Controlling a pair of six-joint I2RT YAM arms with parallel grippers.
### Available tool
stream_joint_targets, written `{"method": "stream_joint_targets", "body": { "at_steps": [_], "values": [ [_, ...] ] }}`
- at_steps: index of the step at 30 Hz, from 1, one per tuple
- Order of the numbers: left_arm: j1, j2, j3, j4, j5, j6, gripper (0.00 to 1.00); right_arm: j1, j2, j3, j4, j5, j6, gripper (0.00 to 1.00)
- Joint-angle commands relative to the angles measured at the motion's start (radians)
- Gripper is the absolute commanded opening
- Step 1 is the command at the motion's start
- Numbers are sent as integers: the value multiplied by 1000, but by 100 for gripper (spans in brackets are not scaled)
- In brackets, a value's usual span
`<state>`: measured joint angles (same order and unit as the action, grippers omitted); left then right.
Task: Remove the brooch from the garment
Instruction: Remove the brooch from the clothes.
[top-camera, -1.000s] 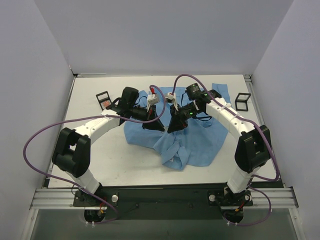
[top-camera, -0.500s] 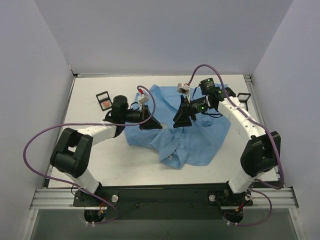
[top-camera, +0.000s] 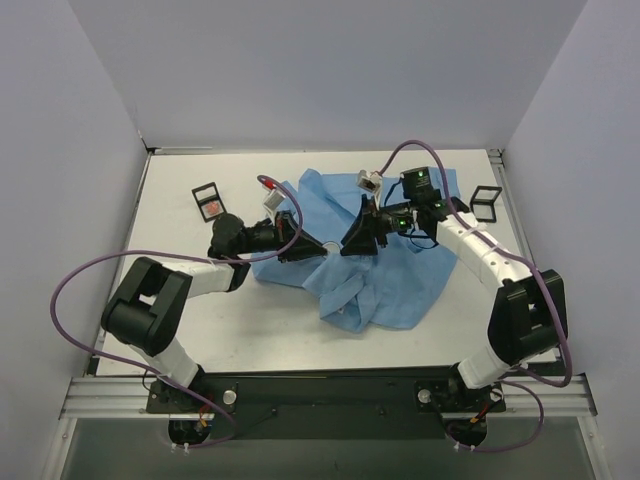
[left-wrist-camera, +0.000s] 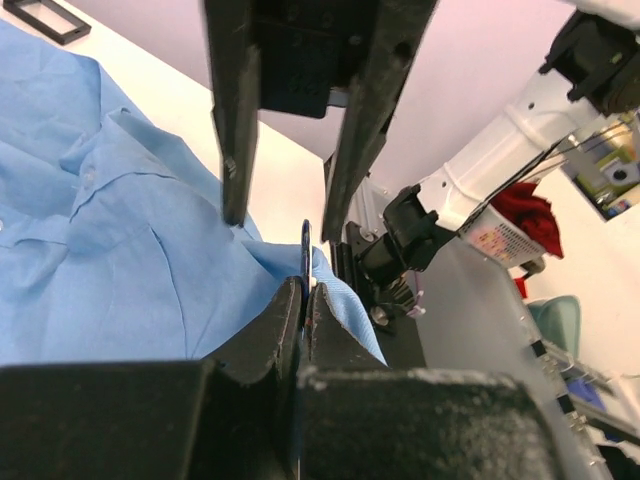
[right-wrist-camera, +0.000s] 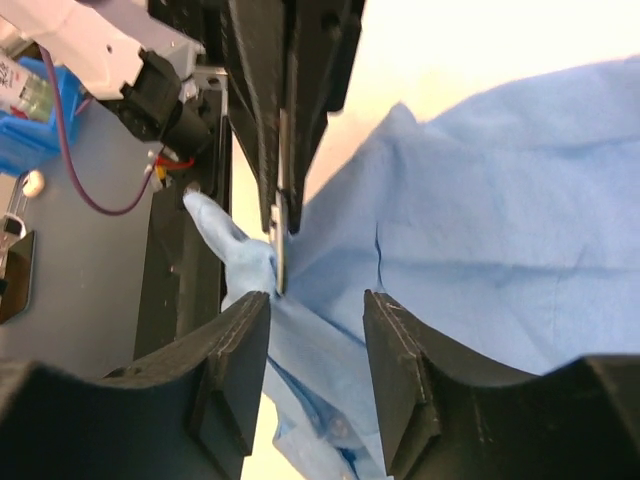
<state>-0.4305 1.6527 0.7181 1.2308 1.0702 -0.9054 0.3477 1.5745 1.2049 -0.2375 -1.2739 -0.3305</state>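
The garment, a light blue shirt (top-camera: 400, 280), lies crumpled mid-table. My left gripper (top-camera: 320, 252) is shut on the brooch (left-wrist-camera: 306, 240), which shows edge-on as a thin dark sliver sticking out of the tips. In the right wrist view the brooch (right-wrist-camera: 281, 255) touches a pulled-up peak of the shirt (right-wrist-camera: 500, 200). My right gripper (top-camera: 350, 246) is open and faces the left one, its fingers on either side of the brooch and apart from it. In the top view the brooch shows as a small pale disc between the grippers.
Two black rectangular frames stand on the table, one at the far left (top-camera: 207, 200) and one at the far right (top-camera: 486, 203). Purple cables loop over both arms. The shirt (left-wrist-camera: 100, 250) spreads toward the far right of the table.
The two grippers have drawn a little apart at the shirt's middle. The left wrist has dropped back to the left. The shirt's far edge has hardly moved.
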Motion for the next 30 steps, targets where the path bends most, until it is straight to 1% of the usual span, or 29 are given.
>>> {"method": "stream_joint_targets", "body": {
  "at_steps": [1,5,6,7,8,10,13,21,30],
  "values": [
    [-5,15,-20,374,-59,-95,0,-3,-94,-54,259,-97,155,40],
    [-5,50,-23,436,-76,-133,0,-1,-113,-103,446,-139,281,33],
    [-5,53,-22,437,-82,-136,0,-3,-114,-117,489,-142,312,32],
    [-5,53,-23,437,-84,-136,0,-3,-113,-142,571,-143,380,31],
    [-5,50,-22,437,-84,-135,0,-1,-108,-152,605,-143,405,29],
    [-7,45,-23,437,-87,-130,0,-1,-102,-178,699,-134,474,27],
    [-5,30,-26,437,-90,-125,0,-3,-84,-200,783,-101,518,26],
    [-7,-2,-26,434,-78,-121,0,-7,-67,-206,793,-65,513,24],
    [-5,-24,-22,432,-72,-122,0,-15,-33,-214,747,-84,479,20]
  ]
}}
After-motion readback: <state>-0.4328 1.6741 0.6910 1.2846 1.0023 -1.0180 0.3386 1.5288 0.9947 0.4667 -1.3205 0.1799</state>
